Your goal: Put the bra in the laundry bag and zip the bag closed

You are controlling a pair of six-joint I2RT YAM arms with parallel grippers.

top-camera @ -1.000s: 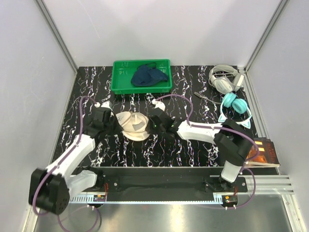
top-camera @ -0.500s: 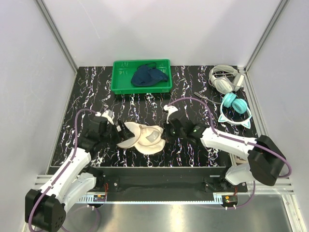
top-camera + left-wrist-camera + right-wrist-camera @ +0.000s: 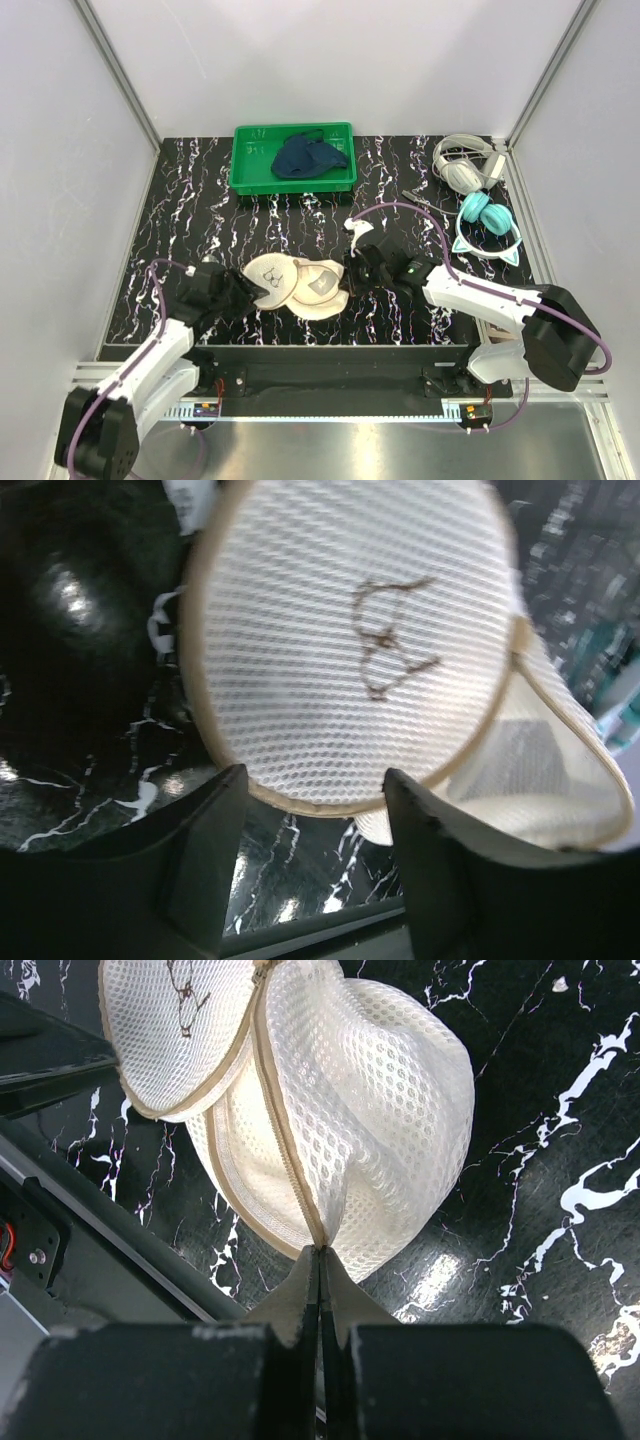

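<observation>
Two arms, both down low over the near half of the black marbled table [image 3: 200, 200], and the cream mesh laundry bag [image 3: 295, 283] sits between them. The right gripper [image 3: 320, 1260] is pinched completely closed on the bag's right end, right where the zipper seam comes to a point, so it's got a firm hold of the fabric there. The left gripper [image 3: 315, 825] is on the bag's left side with its fingers [image 3: 210, 850] spread wide apart. The tan rim of the round lid panel sits in the gap between them, and as far as I can see they aren't squeezing it. That lid panel is the one with the little glasses mark [image 3: 390, 640] on it. It's tipped up away from the rest of the pouch, so the bag is gaping open along the zipper on its near-left side. The dark blue bra [image 3: 308, 157] isn't anywhere near it. It's bunched up in the green tray [image 3: 240, 180] at the far edge of the table, well apart from both grippers. Over in the far right corner there's a pair of grey headphones [image 3: 462, 170], with teal headphones [image 3: 485, 215] just on the near side of them.
</observation>
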